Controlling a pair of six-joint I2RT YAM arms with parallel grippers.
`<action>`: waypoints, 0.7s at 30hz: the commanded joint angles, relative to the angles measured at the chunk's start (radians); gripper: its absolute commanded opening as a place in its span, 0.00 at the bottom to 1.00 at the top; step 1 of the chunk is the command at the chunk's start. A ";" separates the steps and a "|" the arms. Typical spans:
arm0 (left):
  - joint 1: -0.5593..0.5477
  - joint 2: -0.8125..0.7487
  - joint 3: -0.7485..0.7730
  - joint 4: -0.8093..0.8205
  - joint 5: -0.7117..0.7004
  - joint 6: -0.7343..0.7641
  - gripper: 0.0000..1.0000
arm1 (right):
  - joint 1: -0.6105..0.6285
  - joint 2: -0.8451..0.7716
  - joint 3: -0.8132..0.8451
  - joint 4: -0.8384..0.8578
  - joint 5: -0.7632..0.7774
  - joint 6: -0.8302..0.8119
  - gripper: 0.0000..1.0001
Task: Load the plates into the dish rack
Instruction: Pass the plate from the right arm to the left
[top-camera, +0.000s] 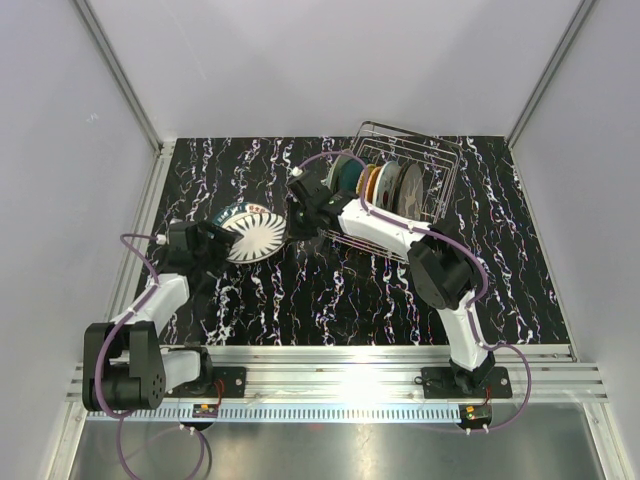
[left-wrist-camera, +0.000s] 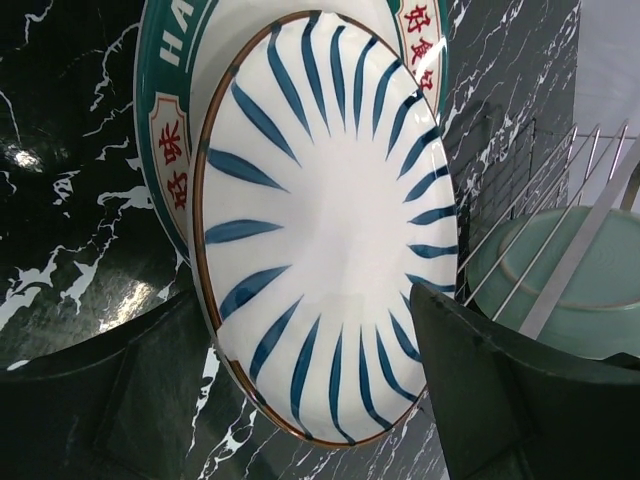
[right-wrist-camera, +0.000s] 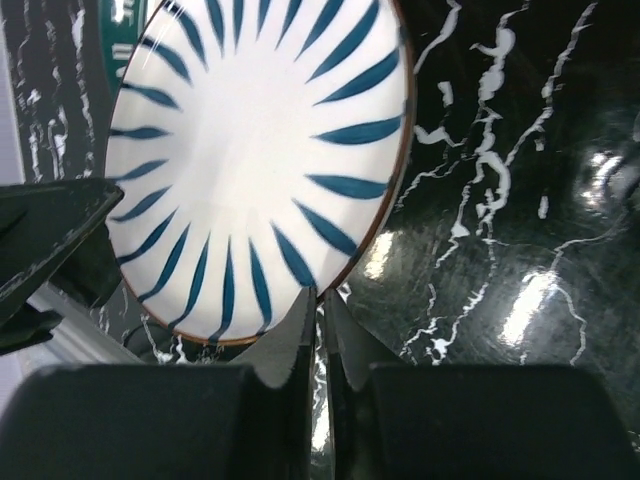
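Left gripper (left-wrist-camera: 305, 300): jaws wide, straddling the near edge of the striped plate (left-wrist-camera: 320, 200), close to the rim on both sides. Can't tell if they pinch it. Right gripper (right-wrist-camera: 320, 295): clenched, nothing between, tips at the same plate's rim on the rack side. Striped plate lies on a green-rimmed plate (left-wrist-camera: 165, 130) on the table (top-camera: 350, 300), left of the rack (top-camera: 440, 165). Rack holds several plates (top-camera: 385, 183) upright. Plate is probably glazed ceramic: stiff, slick, chippable, some weight. Best hold looks like the rim, over and under. A sideways squeeze may slip.
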 joint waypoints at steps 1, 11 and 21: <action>-0.020 -0.026 0.079 0.119 0.089 -0.003 0.77 | 0.032 -0.077 0.003 0.159 -0.206 0.023 0.00; -0.020 -0.002 0.088 0.111 0.103 0.019 0.61 | 0.032 -0.066 -0.027 0.244 -0.306 0.012 0.00; -0.020 0.013 0.085 0.096 0.081 0.043 0.37 | 0.032 -0.039 -0.021 0.244 -0.341 0.011 0.00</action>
